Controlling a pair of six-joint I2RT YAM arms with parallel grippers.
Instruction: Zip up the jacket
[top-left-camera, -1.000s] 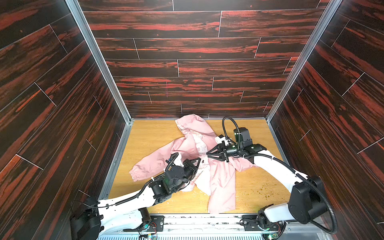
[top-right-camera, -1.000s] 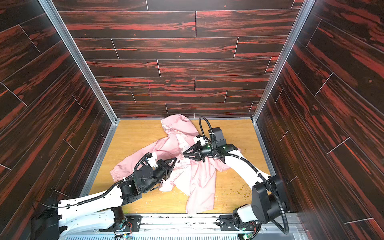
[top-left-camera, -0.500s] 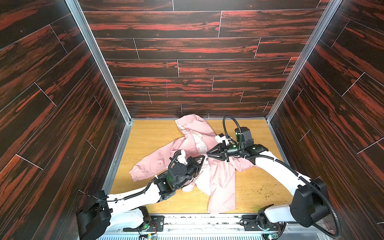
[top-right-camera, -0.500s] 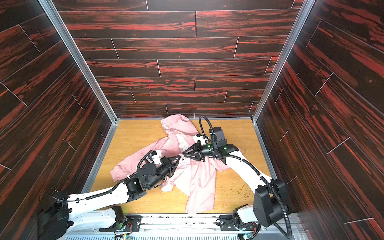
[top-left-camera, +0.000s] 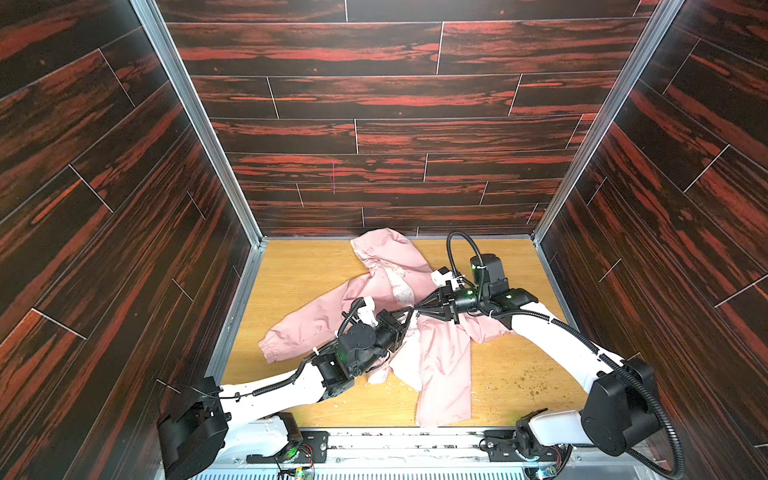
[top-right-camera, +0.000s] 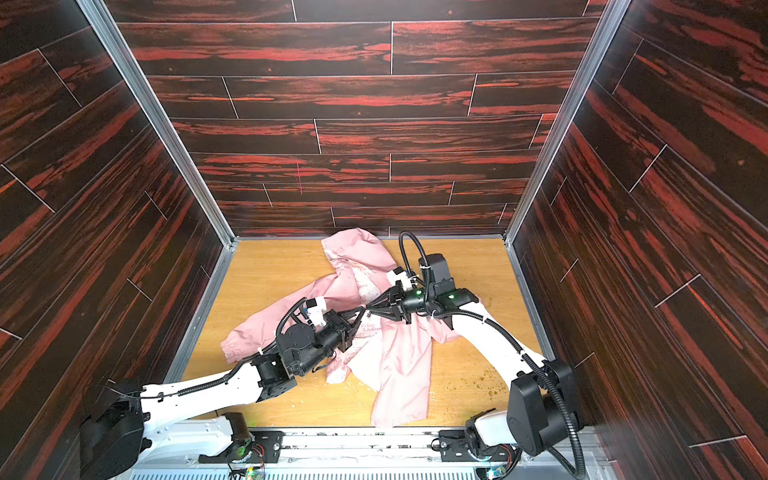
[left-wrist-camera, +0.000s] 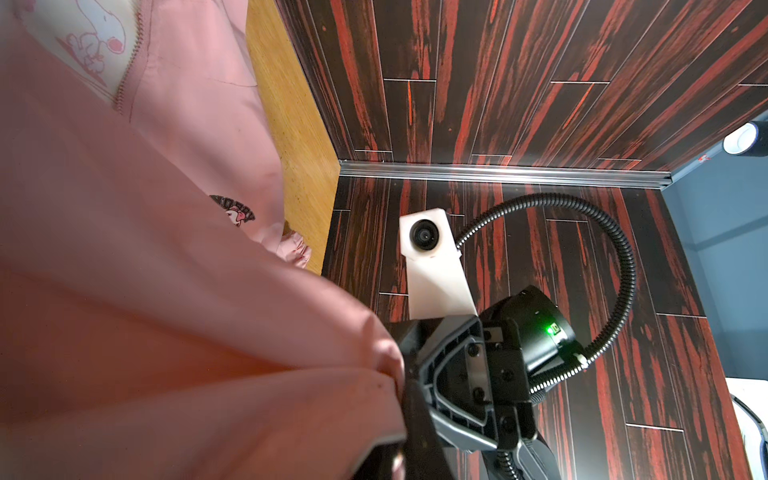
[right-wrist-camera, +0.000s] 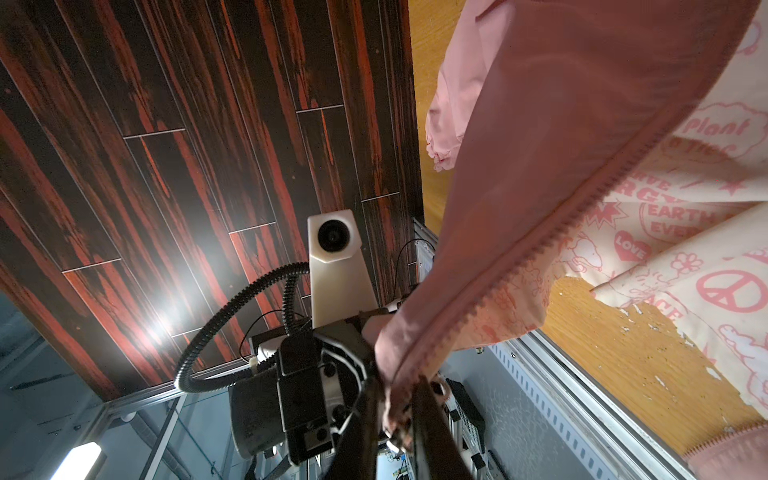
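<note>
Jacket (top-left-camera: 444, 357) is laid crumpled and unzipped on the wooden bench (top-left-camera: 316, 282), with its hood towards the back wall and its printed lining exposed between the front panels. Within the last second the left pincer (top-left-camera: 405, 318) has been carried forward over the cloth, and its tip is now brought almost against the tip of the right pincer (top-left-camera: 417, 308), where a gap was seen before. The left pincer is pressed together on a fold of pink cloth. The right pincer has been narrowed and is seen pinching the zip edge (right-wrist-camera: 582, 199) near its end. Both front edges are thus judged to be gathered at one spot, so mating of the zip ends can be attempted; no joined teeth can be seen yet.
</note>
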